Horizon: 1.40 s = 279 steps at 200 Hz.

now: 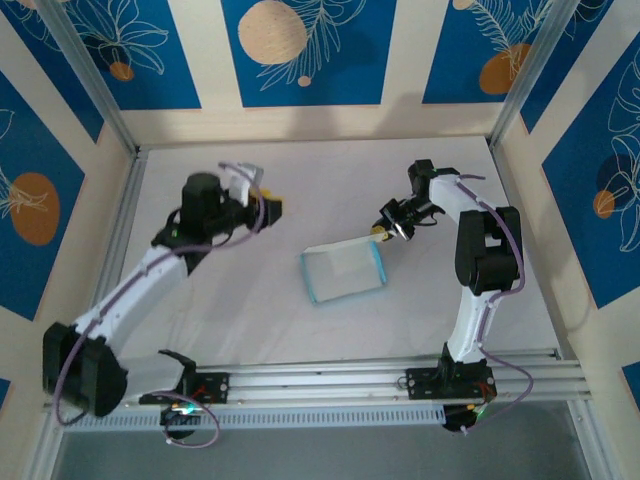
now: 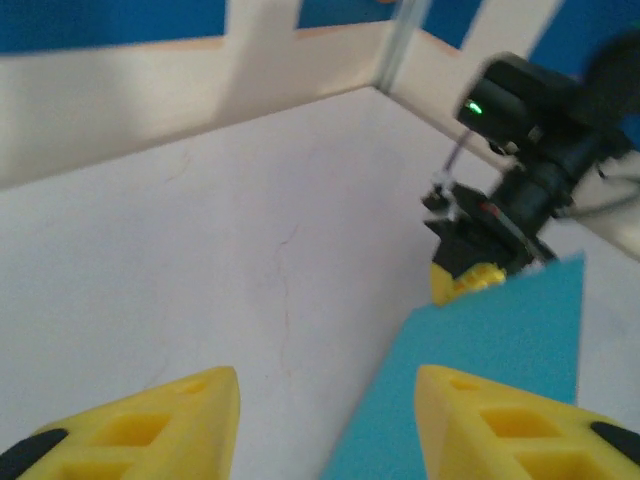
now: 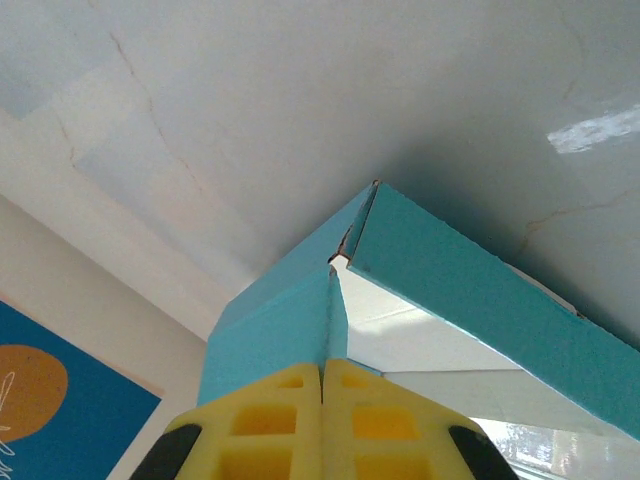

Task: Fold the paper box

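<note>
The paper box lies mid-table, partly folded: light-blue walls stand round a white inside. My right gripper is at its far right corner. In the right wrist view its yellow fingers are pressed together on the edge of a blue wall flap of the paper box, beside a corner where two walls meet. My left gripper hovers to the left of the box, apart from it and open. Its wrist view looks past its gripper at a blue side of the paper box and the right gripper behind it.
The white table is fenced by cream walls with blue panels. A metal post stands in the far corner. An aluminium rail with both arm bases runs along the near edge.
</note>
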### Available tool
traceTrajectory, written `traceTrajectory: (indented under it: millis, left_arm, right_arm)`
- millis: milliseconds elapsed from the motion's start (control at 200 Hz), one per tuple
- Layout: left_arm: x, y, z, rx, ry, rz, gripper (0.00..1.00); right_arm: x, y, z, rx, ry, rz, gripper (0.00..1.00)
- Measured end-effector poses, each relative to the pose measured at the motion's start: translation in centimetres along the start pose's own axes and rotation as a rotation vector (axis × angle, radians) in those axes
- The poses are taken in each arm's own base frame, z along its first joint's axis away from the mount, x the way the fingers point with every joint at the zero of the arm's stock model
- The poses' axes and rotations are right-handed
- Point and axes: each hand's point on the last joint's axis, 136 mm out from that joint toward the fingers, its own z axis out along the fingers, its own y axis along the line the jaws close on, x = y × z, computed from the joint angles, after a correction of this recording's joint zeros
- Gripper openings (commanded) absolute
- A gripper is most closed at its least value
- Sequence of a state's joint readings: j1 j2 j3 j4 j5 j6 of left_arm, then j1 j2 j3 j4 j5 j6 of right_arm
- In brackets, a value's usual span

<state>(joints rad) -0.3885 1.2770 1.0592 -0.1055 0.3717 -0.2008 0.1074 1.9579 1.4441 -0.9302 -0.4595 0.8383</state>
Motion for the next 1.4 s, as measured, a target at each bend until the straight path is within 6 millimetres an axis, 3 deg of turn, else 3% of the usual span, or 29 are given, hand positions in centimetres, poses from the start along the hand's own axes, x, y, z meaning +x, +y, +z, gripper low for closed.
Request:
traceTrajectory:
  millis: [65,125,275,375,515,855,1396]
  left_arm:
    - [-0.9,0.9,1.5,-0.035,0.08,-0.152,0.46]
    - [0.1,1.5,2.8,-0.049,0.147,-0.296,0.47]
    - [8.8,2.6,2.7,-0.153,0.38,-0.709,0.5]
    - [11.8,2.3,1.9,-0.209,0.468,-0.898,0.52]
    - [12.5,1.5,2.3,-0.222,0.496,-1.019,0.54]
    - [15.8,0.3,5.4,-0.223,0.566,-1.18,0.54]
    - [17.0,-3.2,6.6,-0.186,0.592,-1.245,0.54]
  right_arm:
    - [-0.1,-0.1,-0.1,0.008,-0.009,0.0,0.03]
    - [0.0,-0.1,-0.2,0.009,-0.014,-0.003,0.03]
    - [0.1,0.0,-0.5,0.013,-0.029,-0.013,0.03]
    - [0.2,0.1,-0.7,0.017,-0.041,-0.021,0.03]
    - [0.4,0.3,-0.7,0.021,-0.047,-0.034,0.03]
    - [0.7,0.3,-0.4,0.035,-0.049,-0.038,0.03]
    - [1.1,0.6,0.0,0.043,-0.049,-0.034,0.02]
